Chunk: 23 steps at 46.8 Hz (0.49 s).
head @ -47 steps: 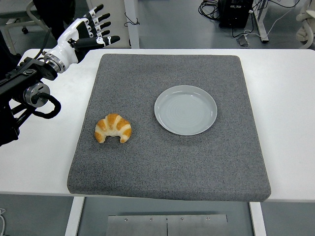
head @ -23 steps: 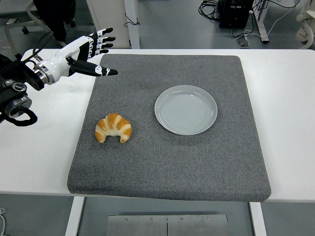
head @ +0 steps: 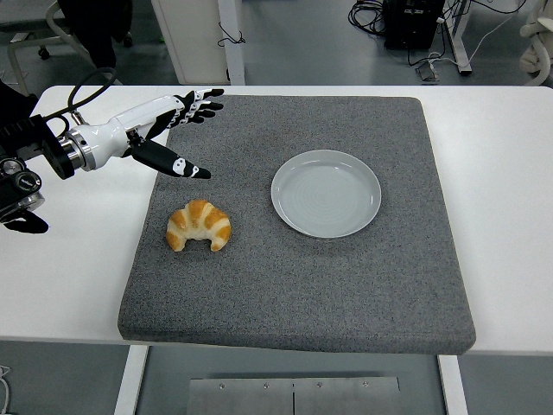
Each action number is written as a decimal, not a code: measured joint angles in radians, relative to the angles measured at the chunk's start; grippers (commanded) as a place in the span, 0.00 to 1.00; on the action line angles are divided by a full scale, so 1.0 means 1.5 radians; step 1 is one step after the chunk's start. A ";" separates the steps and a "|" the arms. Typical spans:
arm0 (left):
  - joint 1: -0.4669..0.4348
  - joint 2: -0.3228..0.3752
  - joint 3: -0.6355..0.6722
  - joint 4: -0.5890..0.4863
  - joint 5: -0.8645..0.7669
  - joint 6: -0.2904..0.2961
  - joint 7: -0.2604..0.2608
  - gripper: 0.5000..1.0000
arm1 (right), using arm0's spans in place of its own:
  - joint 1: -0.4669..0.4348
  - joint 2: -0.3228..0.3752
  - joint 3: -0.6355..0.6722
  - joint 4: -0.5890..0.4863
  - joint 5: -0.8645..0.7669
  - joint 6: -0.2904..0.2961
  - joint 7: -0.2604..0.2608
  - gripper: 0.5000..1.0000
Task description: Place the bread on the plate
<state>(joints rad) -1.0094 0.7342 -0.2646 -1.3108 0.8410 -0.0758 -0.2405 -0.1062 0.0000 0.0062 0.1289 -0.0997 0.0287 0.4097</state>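
— What are you doing with that arm right now?

— I'm reaching my left hand [head: 168, 130] in over the far-left corner of the grey mat [head: 346, 277], fingers spread and thumb pointing down toward the mat, holding nothing. The bread [head: 199, 225], a croissant, is lying on the mat's left side, nearer to me than the hand and apart from it. The plate [head: 326, 193] is sitting to its right, close by but not touching, and it is empty.

— So the grasp isn't done yet. How are you planning to do it well?

— I'm judging that the hand needs to come down over the croissant's thick middle, with the thumb on one side and the fingers on the other, spanning the hump and not a tapering tip. It looks soft and flaky, so I'm thinking of a light squeeze, just enough to lift without crushing it. Then I'm aiming for a clear lift before carrying it right, so it isn't dragging on the mat or bumping the plate's rim.

— And what are you counting on the white table [head: 501, 173]?

— One croissant, one plate, one mat. Only one hand is showing; my right arm isn't appearing anywhere.
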 measured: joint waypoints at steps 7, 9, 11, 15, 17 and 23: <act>0.009 0.015 0.029 -0.048 0.059 0.056 0.002 0.95 | 0.000 0.000 0.000 0.000 0.000 0.000 0.000 1.00; 0.009 0.018 0.040 -0.057 0.070 0.071 0.002 0.95 | 0.000 0.000 0.000 0.000 0.000 0.000 0.000 1.00; 0.009 0.020 0.052 -0.066 0.074 0.079 0.002 0.95 | -0.001 0.000 0.000 0.000 0.000 0.000 0.000 1.00; 0.008 0.025 0.071 -0.078 0.076 0.082 0.002 0.95 | 0.000 0.000 0.000 0.000 0.000 0.000 0.000 1.00; 0.007 0.027 0.077 -0.081 0.076 0.082 0.002 0.95 | -0.001 0.000 0.000 0.000 0.000 0.000 0.000 1.00; 0.007 0.046 0.085 -0.094 0.087 0.082 0.002 0.95 | 0.000 0.000 0.000 0.000 0.000 0.000 0.000 1.00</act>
<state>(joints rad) -0.9989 0.8034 -0.1373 -1.4514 0.9708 0.0478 -0.2377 -0.1064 0.0000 0.0062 0.1289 -0.0997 0.0287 0.4097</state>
